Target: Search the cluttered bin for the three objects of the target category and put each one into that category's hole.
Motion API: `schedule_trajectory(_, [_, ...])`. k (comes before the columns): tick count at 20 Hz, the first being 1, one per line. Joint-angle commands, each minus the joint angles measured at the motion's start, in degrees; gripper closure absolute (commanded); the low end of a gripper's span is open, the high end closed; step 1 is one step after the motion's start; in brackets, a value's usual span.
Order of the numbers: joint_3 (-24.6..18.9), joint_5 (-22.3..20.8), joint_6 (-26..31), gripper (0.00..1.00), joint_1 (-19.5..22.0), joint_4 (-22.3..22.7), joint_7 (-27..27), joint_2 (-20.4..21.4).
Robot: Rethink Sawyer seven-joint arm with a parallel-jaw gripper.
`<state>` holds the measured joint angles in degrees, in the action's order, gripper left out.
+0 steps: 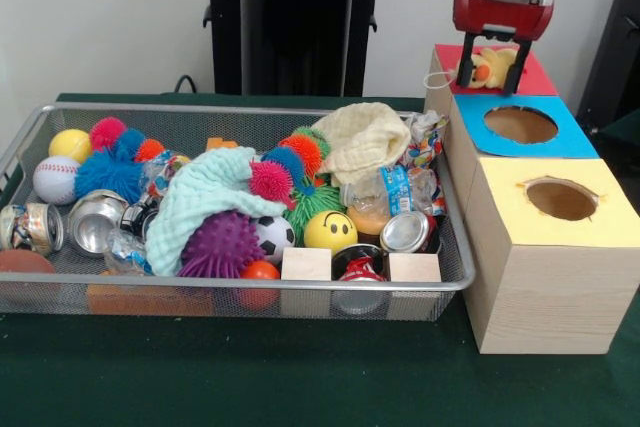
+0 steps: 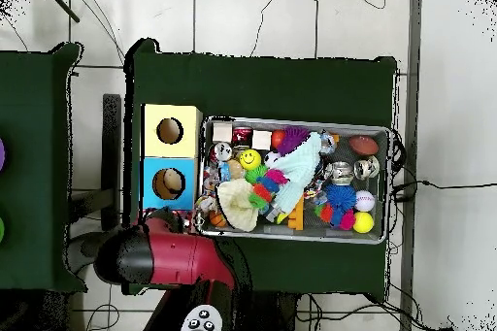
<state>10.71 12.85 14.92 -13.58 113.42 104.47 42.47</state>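
My gripper hangs over the red-topped wooden box at the far right. Its dark fingers are shut on a yellow plush duck, held just above the red top. The red box's hole is hidden behind the duck. In the overhead view the red arm covers that box and the gripper. The silver wire mesh bin lies left of the boxes, full of clutter; it also shows in the overhead view.
A blue-topped box and a yellow-topped box, each with a round hole, stand in a row with the red one. The bin holds balls, spiky toys, crushed cans, wooden blocks, a mint cloth and a cream cloth.
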Motion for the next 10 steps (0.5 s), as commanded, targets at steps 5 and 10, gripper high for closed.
schedule_trajectory(5, [-4.61, 3.14, 3.07, 0.0, 1.25, 5.93, 12.22, 1.48])
schedule_trajectory(10, [-4.34, 3.2, 4.5, 0.0, 1.27, 5.62, 11.69, 1.97])
